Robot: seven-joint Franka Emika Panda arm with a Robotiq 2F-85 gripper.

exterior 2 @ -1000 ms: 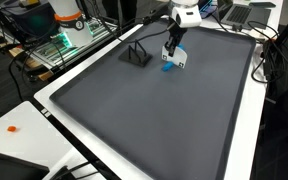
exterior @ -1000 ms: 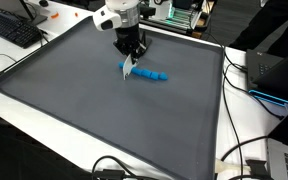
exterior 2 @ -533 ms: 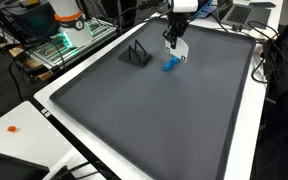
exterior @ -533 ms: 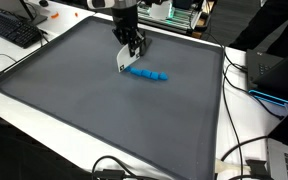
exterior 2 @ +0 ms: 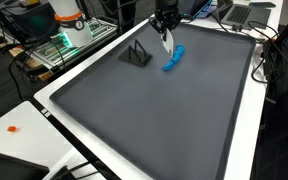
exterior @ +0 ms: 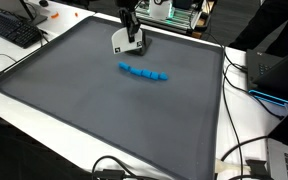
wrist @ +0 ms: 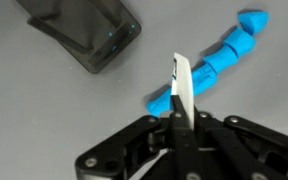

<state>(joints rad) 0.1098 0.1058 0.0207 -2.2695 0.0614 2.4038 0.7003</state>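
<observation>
My gripper [wrist: 181, 118] is shut on a thin white card [wrist: 182, 85], seen edge-on between the fingers in the wrist view. In both exterior views the gripper [exterior: 130, 22] [exterior 2: 166, 22] hangs above the far part of the dark grey mat [exterior: 94, 120], and the card [exterior: 119, 41] [exterior 2: 167, 42] dangles below it. A blue roll of dough cut into pieces lies flat on the mat just beneath, apart from the card. A black angled stand [exterior 2: 136, 55] [wrist: 84, 35] sits on the mat beside the dough.
The mat has a raised dark border [exterior 2: 64, 120]. A keyboard [exterior: 14, 30] lies beyond one corner, and a laptop [exterior: 274, 75] and cables [exterior: 234, 160] lie along one side. An electronics rack [exterior 2: 59, 45] stands past the mat's edge in an exterior view.
The gripper has risen off the mat and moved toward the far edge with the white card. The blue dough pieces stay on the mat.
</observation>
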